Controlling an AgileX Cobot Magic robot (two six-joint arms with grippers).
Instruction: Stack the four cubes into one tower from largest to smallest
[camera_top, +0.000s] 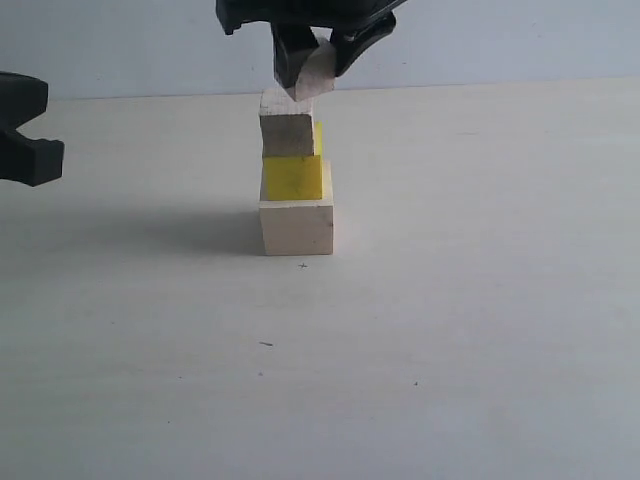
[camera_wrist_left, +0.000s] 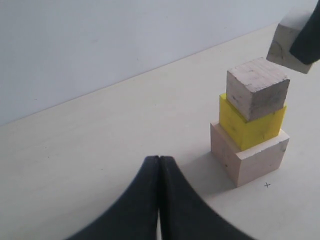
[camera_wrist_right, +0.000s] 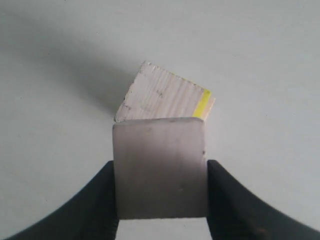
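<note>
On the table stands a column of three cubes: a large bare-wood cube (camera_top: 296, 228) (camera_wrist_left: 250, 161), a yellow cube (camera_top: 292, 178) (camera_wrist_left: 250, 129) on it, and a medium wooden cube (camera_top: 287, 135) (camera_wrist_left: 257, 89) (camera_wrist_right: 162, 97) on top. The medium cube sits roughly square with the yellow one. My right gripper (camera_top: 312, 60) (camera_wrist_right: 160, 172) is shut on the small wooden cube (camera_top: 318, 80) (camera_wrist_left: 286, 46) (camera_wrist_right: 160, 167), which hangs tilted just above the column. My left gripper (camera_top: 45, 150) (camera_wrist_left: 159, 160) is shut and empty, off to the left of the column.
The pale tabletop (camera_top: 480, 300) spreads around the column, with a few small dark specks (camera_top: 265, 344) in front. A plain light wall (camera_top: 500, 40) rises behind the table's far edge.
</note>
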